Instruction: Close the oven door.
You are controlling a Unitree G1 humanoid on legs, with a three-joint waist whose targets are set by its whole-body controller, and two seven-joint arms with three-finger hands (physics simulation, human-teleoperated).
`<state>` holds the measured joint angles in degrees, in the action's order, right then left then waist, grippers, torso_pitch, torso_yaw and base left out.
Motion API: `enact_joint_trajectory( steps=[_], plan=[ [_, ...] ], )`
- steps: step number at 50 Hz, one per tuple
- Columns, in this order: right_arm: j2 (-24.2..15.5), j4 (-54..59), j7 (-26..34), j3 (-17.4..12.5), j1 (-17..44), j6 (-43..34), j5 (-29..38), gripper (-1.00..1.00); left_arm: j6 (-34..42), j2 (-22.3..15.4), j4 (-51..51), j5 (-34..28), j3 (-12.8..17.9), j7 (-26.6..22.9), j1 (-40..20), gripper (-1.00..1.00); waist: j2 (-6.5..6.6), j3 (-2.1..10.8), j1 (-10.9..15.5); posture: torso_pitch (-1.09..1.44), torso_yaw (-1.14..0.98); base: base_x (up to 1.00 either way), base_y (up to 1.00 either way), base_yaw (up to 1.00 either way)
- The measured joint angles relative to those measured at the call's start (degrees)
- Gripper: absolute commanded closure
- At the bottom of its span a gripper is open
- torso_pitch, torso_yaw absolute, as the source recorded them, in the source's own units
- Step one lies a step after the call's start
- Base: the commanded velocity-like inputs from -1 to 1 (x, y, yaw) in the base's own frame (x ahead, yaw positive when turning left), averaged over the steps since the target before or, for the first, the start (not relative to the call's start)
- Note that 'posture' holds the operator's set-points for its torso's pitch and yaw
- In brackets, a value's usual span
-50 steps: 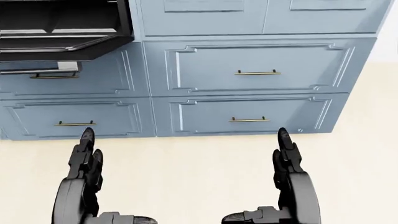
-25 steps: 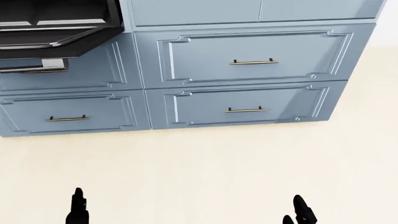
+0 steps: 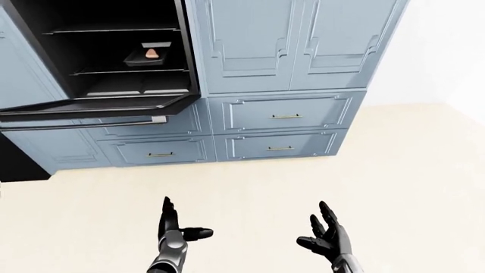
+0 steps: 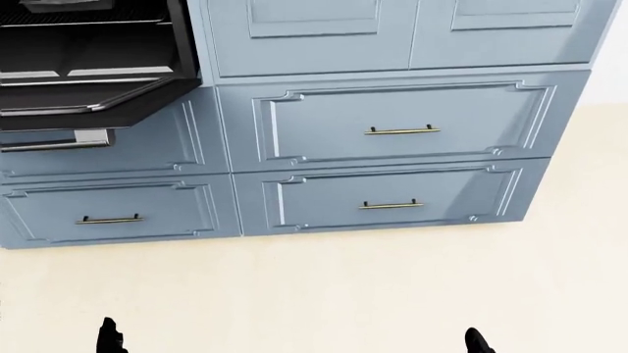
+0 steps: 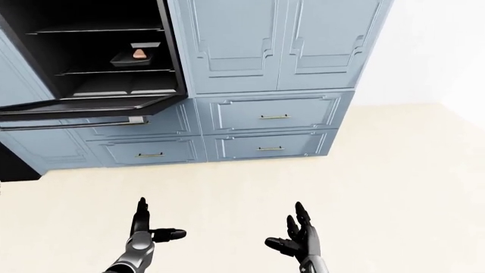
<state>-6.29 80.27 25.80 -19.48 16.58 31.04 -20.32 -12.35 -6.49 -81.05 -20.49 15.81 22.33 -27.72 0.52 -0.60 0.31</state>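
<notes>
We see blue cabinets (image 3: 291, 45) filling upper frame. Oven (image 3: 114, 51) upper left; oven door (image 3: 95, 106) hangs open, near level. Small tray (image 3: 150, 55) on rack, contents possibly food. Left hand (image 3: 173, 227) and right hand (image 3: 327, 236) at bottom, fingers spread, holding nothing.

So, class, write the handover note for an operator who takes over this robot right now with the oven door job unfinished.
Left hand: open, empty, held low over the floor.
Right hand: open, empty, also low, touching nothing.
Oven door: swung down and open at the left of the left-eye view, with its handle along the outer edge. The cavity shows racks and a small tray with food on it.
Done: nothing yet; neither hand is near the door.
Left: move toward the oven at upper left, get a hand under the door's edge, and lift it shut. The blue drawers to the right are not part of the job.
</notes>
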Motion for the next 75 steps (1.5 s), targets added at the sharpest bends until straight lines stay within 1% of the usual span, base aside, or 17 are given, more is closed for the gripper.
enact_joint_trajectory(
  steps=[5, 11, 14, 20, 26, 29, 32, 34, 41, 45, 50, 56, 60, 62, 65, 70, 75],
  plan=[
    [-0.2, 0.2, 0.4, -0.2, -0.3, -0.2, -0.2, -1.00, 0.0, 0.1, 0.0, -0.1, 0.0, 0.0, 0.1, -1.00, -0.41, -0.53, -0.1, 0.00, 0.00, 0.29, 0.00, 0.00],
    [-0.9, 0.1, 0.3, -0.7, -0.6, -0.3, -0.7, -1.00, -0.2, 0.9, 0.1, -0.4, -0.5, -0.4, -0.3, -1.00, 0.64, -0.64, -1.2, 0.00, 0.00, 0.34, 0.00, 0.00],
    [-0.9, 0.1, 0.3, -0.7, -0.5, -0.2, -0.8, -1.00, -0.2, 0.8, 0.0, -0.4, -0.5, -0.5, -0.3, -1.00, 2.36, -0.83, -1.4, 0.00, 0.00, 0.34, 0.00, 0.00],
    [0.5, 0.5, 0.8, 0.1, -0.2, -1.0, -0.1, -1.00, 0.6, -0.4, -0.5, 0.1, 0.0, 0.0, 0.4, -1.00, 3.63, -1.11, 0.3, 0.00, 0.00, 0.35, 0.00, 0.00],
    [0.2, 0.1, 0.9, -0.2, 0.0, -1.0, -0.1, -1.00, -0.1, -0.3, 0.4, 0.0, -0.3, 0.0, -0.3, -1.00, 0.05, -1.01, 1.1, 0.00, 0.00, 0.34, 0.00, 0.00],
    [0.0, -0.1, 0.9, -0.2, 0.2, -0.8, -0.2, -1.00, 0.0, -0.3, 0.2, 0.0, -0.3, 0.0, -0.3, -1.00, -3.31, -0.28, 1.0, 0.00, 0.00, 0.34, 0.00, 0.00],
    [-0.7, -0.2, 0.6, -0.6, -0.1, -0.9, -0.4, -1.00, 0.1, 0.9, -0.1, -0.1, -0.7, -0.5, -0.3, -1.00, -3.49, -1.64, -0.5, 0.00, 0.00, 0.34, 0.00, 0.00],
    [-0.7, 0.3, 0.4, -0.7, -0.4, -1.0, -0.5, -1.00, 0.2, 1.1, -0.5, -0.2, -0.7, -0.8, -0.1, -1.00, -4.15, -1.33, -1.2, 0.00, 0.00, 0.34, 0.00, 0.00],
    [-0.5, -0.1, 0.8, -0.6, -0.1, -1.0, -0.4, -1.00, 0.1, 0.2, 0.3, 0.0, -0.4, -0.4, -0.5, -1.00, 0.09, -0.91, -1.7, 0.00, 0.00, 0.35, 0.00, 0.00],
    [-0.5, 0.1, 1.2, -0.8, -0.2, -1.2, -0.5, -1.00, 0.2, 0.2, 0.4, 0.0, -0.4, -0.2, -0.7, -1.00, 4.18, -0.05, -1.9, 0.00, 0.00, 0.35, 0.00, 0.00],
    [0.9, 0.6, 2.3, -0.9, -0.5, -2.8, -0.3, -1.00, 1.8, -0.7, -0.3, -0.2, 0.3, 0.3, 0.5, -1.00, 4.00, -0.48, -0.1, 0.00, 0.00, 0.35, 0.00, 0.00],
    [0.4, 0.5, 2.3, -1.4, -0.5, -3.3, -0.5, -1.00, 2.5, -0.6, -0.1, -0.2, 0.4, 0.4, 0.3, -1.00, 0.42, -0.68, 0.8, 0.00, 0.00, 0.34, 0.00, 0.00],
    [0.3, 0.0, 2.4, -1.5, -0.1, -2.9, -0.5, -1.00, 2.3, -0.6, 0.1, -0.3, 0.4, 0.3, -0.2, -1.00, -3.84, 0.03, 1.0, 0.00, 0.00, 0.34, 0.00, 0.00],
    [-0.2, -0.2, 2.2, -1.7, -0.1, -3.0, -0.6, -1.00, 2.1, 0.2, 0.3, -0.4, 0.2, 0.1, -0.2, -1.00, -3.35, -0.84, 0.0, 0.00, 0.00, 0.34, 0.00, 0.00],
    [-0.5, 0.3, 1.9, -2.0, -0.8, -2.8, -0.9, -1.00, 2.0, 0.7, -0.3, -0.5, 0.0, -0.4, -0.1, -1.00, -4.30, -0.63, -1.1, 0.00, 0.00, 0.34, 0.00, 0.00],
    [-0.2, -0.1, 1.9, -1.7, -0.4, -2.3, -0.8, -1.00, 2.0, -0.1, 0.1, -0.3, 0.3, -0.2, -0.3, -1.00, -1.59, -0.63, -1.5, 0.00, 0.00, 0.20, 0.00, 0.00],
    [0.3, 0.0, 9.5, -5.3, -0.1, -1.9, -5.9, -1.00, 1.4, -0.3, 0.8, -0.4, 0.1, 0.1, -0.7, -1.00, 1.68, -1.25, -1.9, 0.00, 0.00, 0.00, 0.00, 0.00]
  ],
)
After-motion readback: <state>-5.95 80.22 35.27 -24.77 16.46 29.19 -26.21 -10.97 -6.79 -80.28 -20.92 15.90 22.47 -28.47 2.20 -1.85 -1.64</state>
